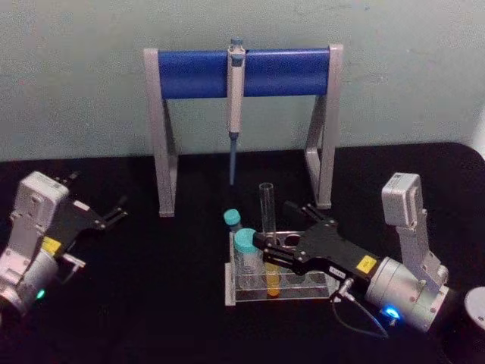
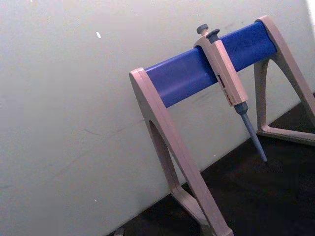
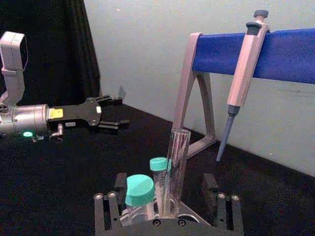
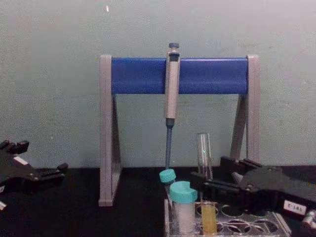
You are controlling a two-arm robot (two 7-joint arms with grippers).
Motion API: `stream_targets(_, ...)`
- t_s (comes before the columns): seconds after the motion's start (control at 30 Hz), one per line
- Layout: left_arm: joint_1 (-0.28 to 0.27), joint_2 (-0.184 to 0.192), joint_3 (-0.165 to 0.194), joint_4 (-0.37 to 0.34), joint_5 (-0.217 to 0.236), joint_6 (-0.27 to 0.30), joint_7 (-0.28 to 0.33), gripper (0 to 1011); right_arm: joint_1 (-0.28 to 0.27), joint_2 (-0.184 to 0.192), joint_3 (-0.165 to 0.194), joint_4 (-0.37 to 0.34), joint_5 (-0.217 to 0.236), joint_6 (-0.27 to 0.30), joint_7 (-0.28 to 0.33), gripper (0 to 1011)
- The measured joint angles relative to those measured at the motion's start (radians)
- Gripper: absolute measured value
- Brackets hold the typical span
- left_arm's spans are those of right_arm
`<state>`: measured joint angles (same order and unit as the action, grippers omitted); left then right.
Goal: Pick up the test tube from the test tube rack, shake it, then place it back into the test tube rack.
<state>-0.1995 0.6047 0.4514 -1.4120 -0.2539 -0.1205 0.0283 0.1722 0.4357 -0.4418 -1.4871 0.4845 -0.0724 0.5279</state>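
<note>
The black right gripper (image 1: 267,250) has its spread fingers either side of the tall clear yellow-bottomed test tube (image 1: 268,227), contact unclear, standing in the low clear plastic rack (image 1: 282,290).

A plain pale green wall (image 1: 76,76) rises behind my black-covered worktop (image 1: 151,303), evenly lit, with a dark curtain (image 3: 49,49) to one side.

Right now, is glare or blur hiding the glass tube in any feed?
Head view: the test tube is soft and faint, its rim pale against the black table. Chest view: a bright streak runs down the glass, but the yellow liquid reads clearly. Right wrist view: the tube is clearest, between the right gripper's open fingers. Left wrist view: mildly soft, showing the pipette.
</note>
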Motion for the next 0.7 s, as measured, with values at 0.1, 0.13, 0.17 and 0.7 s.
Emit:
stream_targets(0.1,0.000,0.000,0.000,0.000,0.000,0.000,0.000,1001,0.000,0.000,0.000,0.000,0.000,0.000,0.000,1000)
stream_targets(0.13,0.000,0.000,0.000,0.000,0.000,0.000,0.000,1001,0.000,0.000,0.000,0.000,0.000,0.000,0.000,1000)
stream_targets(0.17,0.000,0.000,0.000,0.000,0.000,0.000,0.000,1001,0.000,0.000,0.000,0.000,0.001,0.000,0.000,1000)
stream_targets(0.7,0.000,0.000,0.000,0.000,0.000,0.000,0.000,1001,-0.006,0.010,0.034,-0.064,0.008,-0.050,0.008,1000)
